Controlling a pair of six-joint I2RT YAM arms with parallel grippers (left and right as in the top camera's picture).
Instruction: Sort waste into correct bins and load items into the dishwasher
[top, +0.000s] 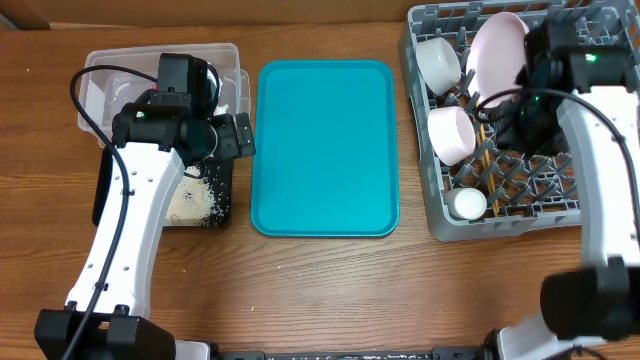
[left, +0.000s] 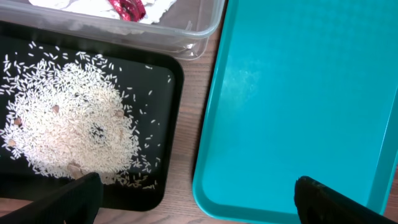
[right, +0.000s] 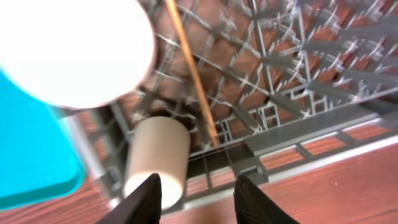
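The clear plastic tub (top: 100, 60) sits at 10 o'clock on the table (top: 330, 290), its long axis running 9 to 3. In the left wrist view it holds one crinkled red wrapper (left: 127, 9) on one crumpled white napkin (left: 158, 7). Just beside the tub, toward 6, lies one black tray (left: 166, 93) carrying a flat heap of rice grains (left: 68, 124), with stray grains scattered around the heap. The left gripper (left: 198, 186) hangs above the tray's edge, its jaws spread wide with nothing between them.

One teal tray (top: 325, 150) lies bare at the centre, long axis 12 to 6.

The grey dish rack (top: 540, 205) stands at 3 o'clock. I count two white bowls in it, both tipped on edge among the pegs: one (top: 437, 60) at the rack's 11 o'clock, the other (top: 452, 135) at its 9. One large plate (top: 497, 50), faintly pink here, leans on edge at 12. One small cup (top: 467, 205) sits at 7.

In the right wrist view one chopstick (right: 193, 81) shows, thin and orange-brown, lying on the lattice and pointing roughly 12 to 5; how many there are overhead I cannot tell. The right gripper (right: 196, 186) hovers over the rack, jaws parted and empty.
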